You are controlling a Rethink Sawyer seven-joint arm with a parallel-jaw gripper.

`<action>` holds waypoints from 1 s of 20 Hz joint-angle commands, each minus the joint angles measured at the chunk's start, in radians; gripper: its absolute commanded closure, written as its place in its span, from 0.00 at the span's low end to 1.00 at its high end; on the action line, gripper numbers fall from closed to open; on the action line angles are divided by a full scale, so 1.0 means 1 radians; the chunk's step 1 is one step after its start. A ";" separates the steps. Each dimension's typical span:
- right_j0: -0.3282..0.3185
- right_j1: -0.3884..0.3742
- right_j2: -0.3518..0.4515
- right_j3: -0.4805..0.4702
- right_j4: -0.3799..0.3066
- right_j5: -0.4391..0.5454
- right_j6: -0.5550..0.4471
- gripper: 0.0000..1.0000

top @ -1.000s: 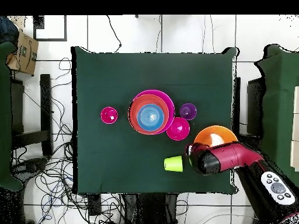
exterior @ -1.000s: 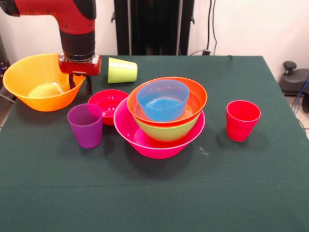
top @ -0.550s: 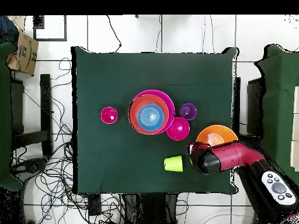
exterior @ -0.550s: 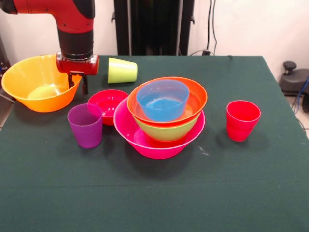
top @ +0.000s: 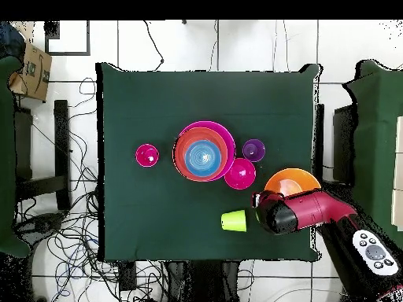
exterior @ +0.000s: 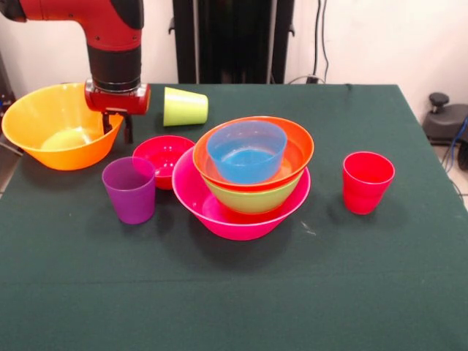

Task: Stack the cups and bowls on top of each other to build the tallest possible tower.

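Gripper (exterior: 121, 129) at the rim of the yellow-orange bowl (exterior: 55, 128)
The rim appears loose between the open fingers, though this cannot be told for sure. The tower (exterior: 248, 175) is seen mid-table: blue, orange-red and green bowls nested in pink.

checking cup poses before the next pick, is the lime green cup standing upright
No: in the front view the lime green cup lies on its side on the table, behind the tower.
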 commanded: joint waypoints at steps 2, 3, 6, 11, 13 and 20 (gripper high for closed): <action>0.028 0.056 0.020 -0.091 -0.026 0.060 -0.239 1.00; 0.027 0.046 0.030 -0.085 -0.004 0.075 -0.245 1.00; 0.030 0.030 0.042 -0.074 0.032 0.098 -0.241 1.00; 0.041 0.000 0.063 -0.059 0.083 0.110 -0.213 1.00; 0.052 -0.026 0.067 -0.035 0.113 0.111 -0.182 1.00; 0.098 -0.145 0.079 0.032 0.236 0.171 -0.138 1.00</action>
